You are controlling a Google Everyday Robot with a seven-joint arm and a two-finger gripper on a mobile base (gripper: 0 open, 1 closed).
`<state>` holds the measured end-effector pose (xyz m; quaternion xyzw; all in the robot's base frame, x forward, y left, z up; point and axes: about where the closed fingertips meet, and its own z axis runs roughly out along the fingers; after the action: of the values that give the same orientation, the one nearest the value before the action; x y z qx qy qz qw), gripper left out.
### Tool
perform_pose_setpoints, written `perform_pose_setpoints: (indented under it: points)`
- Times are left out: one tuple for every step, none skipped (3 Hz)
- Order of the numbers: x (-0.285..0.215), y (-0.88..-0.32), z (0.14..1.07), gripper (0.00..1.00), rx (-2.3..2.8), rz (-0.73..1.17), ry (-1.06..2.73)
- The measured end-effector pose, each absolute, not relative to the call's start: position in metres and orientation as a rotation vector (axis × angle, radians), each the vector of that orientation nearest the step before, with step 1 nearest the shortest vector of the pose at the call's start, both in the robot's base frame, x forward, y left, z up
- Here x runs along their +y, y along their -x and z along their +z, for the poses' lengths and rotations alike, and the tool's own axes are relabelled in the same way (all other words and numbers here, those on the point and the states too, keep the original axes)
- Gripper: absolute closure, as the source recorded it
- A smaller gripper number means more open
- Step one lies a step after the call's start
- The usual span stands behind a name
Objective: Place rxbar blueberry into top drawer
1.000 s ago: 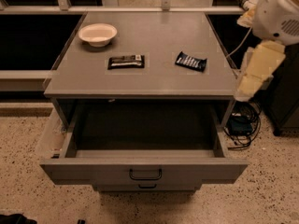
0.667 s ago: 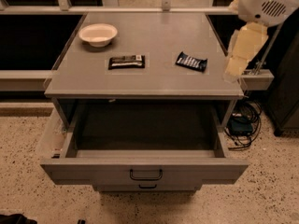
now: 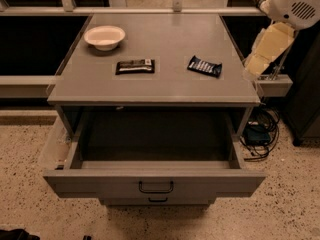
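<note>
The rxbar blueberry (image 3: 204, 66), a dark blue wrapper with white stripes, lies flat on the right half of the grey cabinet top (image 3: 165, 39). The top drawer (image 3: 155, 181) is pulled wide open below it, and its inside shows nothing but shadow; a dark curved handle (image 3: 156, 187) sits on its front. My arm hangs at the right edge, a white joint above a cream link. My gripper (image 3: 251, 69) is at the link's lower end, just off the top's right edge and to the right of the blue bar, touching nothing.
A black-wrapped bar with a white label (image 3: 134, 66) lies at the middle of the top. A white bowl (image 3: 104, 36) stands at the back left. A lower drawer front (image 3: 157, 201) sits under the open drawer. Cables (image 3: 260, 131) lie on the floor at right.
My arm has swung left, from beside the cabinet's right front corner to level with the blue bar. The bars, bowl and drawer have not moved.
</note>
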<state>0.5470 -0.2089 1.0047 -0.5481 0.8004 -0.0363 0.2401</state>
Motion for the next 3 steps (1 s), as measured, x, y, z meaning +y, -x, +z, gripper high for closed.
perform_pose_setpoints:
  points:
    - [-0.245,-0.594,0.978,0.0,2.244,-0.024,1.226]
    - [-0.26,-0.647,0.953,0.0,2.245,0.064,1.063]
    - [-0.245,-0.684,0.925,0.0,2.232,0.163,1.009]
